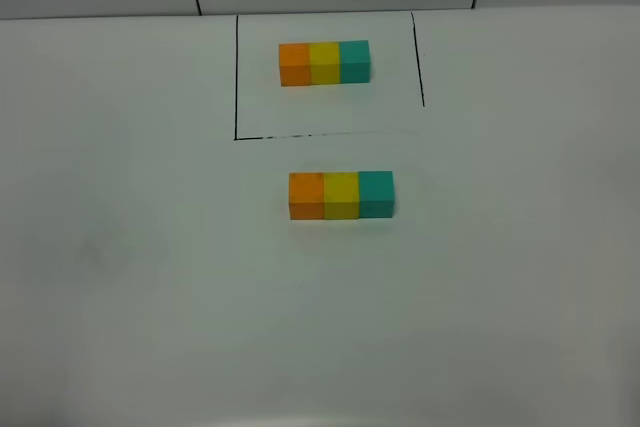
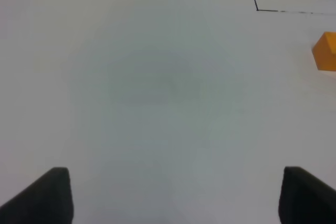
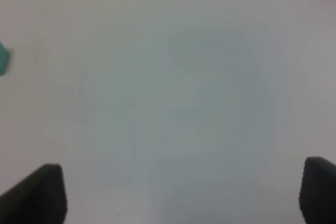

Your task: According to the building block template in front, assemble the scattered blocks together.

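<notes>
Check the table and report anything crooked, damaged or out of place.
Little stands out. The three loose cubes, orange, yellow and teal, sit touching in a straight row, matching the framed orange-yellow-teal template row. The one oddity is the black drawn outline: its near edge is faint and broken and its right side stops short.

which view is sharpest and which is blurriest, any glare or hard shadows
Exterior high is sharpest: the building block template and the scattered blocks, now in a row, show crisp edges and only faint shadows. Left wrist is soft; right wrist is blurriest, its teal cube a smear. No glare anywhere.
</notes>
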Controlling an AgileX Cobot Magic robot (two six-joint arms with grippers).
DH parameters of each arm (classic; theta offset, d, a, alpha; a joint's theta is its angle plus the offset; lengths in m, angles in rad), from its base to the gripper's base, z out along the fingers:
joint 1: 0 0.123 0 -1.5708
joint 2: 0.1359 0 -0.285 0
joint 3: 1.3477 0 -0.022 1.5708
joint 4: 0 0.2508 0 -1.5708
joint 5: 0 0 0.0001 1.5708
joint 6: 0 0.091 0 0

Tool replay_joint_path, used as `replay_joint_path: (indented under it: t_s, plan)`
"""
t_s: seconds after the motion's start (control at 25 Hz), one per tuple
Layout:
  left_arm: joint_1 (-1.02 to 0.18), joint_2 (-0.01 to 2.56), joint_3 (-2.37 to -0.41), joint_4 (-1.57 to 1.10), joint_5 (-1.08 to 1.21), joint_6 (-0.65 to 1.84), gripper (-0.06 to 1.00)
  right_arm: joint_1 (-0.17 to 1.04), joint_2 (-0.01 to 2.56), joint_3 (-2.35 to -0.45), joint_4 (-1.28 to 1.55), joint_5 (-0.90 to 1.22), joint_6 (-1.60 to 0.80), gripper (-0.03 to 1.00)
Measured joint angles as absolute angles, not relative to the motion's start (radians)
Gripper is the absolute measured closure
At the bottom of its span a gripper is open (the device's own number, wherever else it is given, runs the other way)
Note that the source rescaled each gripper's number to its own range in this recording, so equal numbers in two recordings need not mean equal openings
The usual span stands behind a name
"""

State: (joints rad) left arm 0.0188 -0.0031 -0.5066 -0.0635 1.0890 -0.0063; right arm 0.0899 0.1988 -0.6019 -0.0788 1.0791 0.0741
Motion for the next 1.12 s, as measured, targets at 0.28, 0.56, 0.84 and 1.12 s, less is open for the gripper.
replay_joint_path:
  t_s: [0.28,0.56,0.84,1.12]
  plan:
    - [0.019,-0.003,-0.507,-0.064,1.089,-0.006,-0.05,0.09,0.045,-0.525,-0.07,1.09,0.066,0.16]
    - [0.019,-0.003,-0.507,-0.064,1.089,-0.006,-0.05,0.09,-0.006,-0.522,-0.07,1.092,0.063,0.16]
    - [0.019,-0.003,-0.507,-0.064,1.089,-0.006,-0.05,0.09,-0.008,-0.522,-0.07,1.092,0.063,0.16]
    - [0.019,-0.003,-0.507,-0.064,1.089,-0.006,-0.05,0.09,-0.008,-0.522,-0.07,1.092,0.064,0.18]
